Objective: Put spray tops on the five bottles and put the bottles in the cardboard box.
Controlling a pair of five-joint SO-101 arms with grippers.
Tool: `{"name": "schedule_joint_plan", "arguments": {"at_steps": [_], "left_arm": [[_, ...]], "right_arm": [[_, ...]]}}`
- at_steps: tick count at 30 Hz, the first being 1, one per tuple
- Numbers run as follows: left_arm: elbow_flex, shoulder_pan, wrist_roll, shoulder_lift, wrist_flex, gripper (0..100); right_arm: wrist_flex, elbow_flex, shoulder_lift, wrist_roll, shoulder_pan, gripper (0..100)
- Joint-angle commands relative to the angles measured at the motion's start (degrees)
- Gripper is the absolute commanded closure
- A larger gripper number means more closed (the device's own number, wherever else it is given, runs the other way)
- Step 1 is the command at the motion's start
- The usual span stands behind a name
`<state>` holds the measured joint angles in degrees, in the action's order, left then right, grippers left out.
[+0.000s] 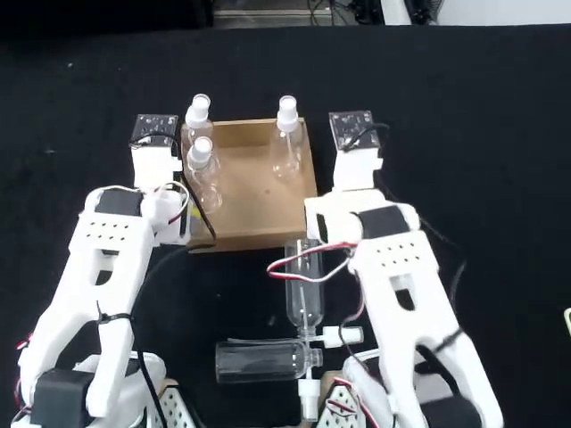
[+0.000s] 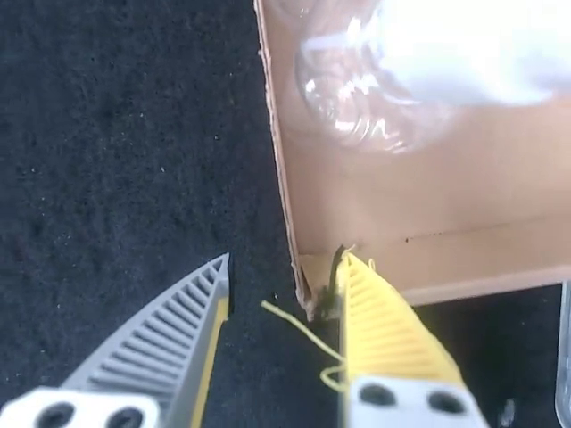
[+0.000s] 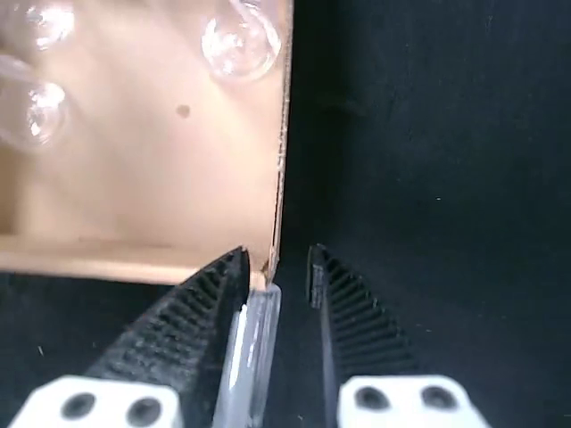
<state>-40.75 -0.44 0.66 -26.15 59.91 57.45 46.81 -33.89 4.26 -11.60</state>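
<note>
The cardboard box (image 1: 250, 209) sits mid-table with three capped clear bottles (image 1: 287, 134) (image 1: 202, 159) (image 1: 198, 111) upright in it. Two uncapped bottles lie in front of it: one (image 1: 303, 294) pointing away from the box, one (image 1: 266, 362) crosswise. Loose white spray tops (image 1: 344, 336) (image 1: 310, 398) lie by their necks. My left gripper (image 2: 285, 267) is open at the box's near left corner (image 2: 303, 285). At the near right corner (image 3: 275, 254), my right gripper (image 3: 278, 263) stands open, nothing between its fingers, with a lying bottle (image 3: 254, 343) below one finger.
Black cloth covers the table. Red and white cables (image 1: 308, 266) from the right arm cross over the lying bottle. A thin yellow thread (image 2: 299, 325) hangs between the left fingers. Open cloth lies to the far left and far right of the box.
</note>
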Motion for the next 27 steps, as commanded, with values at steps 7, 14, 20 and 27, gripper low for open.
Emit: {"name": "schedule_joint_plan", "arguments": {"at_steps": [7,14,20,27], "left_arm": [[-0.2,0.1,-0.2,-8.9,2.2,82],[-5.4,0.6,2.5,-23.7,5.0,82],[-6.2,-0.1,3.1,-24.4,5.1,82],[-5.8,2.7,5.6,-25.0,9.3,82]], "right_arm": [[16.3,-14.1,-5.5,-13.7,7.1,89.9],[35.0,-23.1,-5.5,-26.4,10.5,89.9],[41.4,-23.3,-5.5,-31.4,9.6,85.0],[41.4,-15.3,-5.8,-31.6,-1.9,73.4]]}}
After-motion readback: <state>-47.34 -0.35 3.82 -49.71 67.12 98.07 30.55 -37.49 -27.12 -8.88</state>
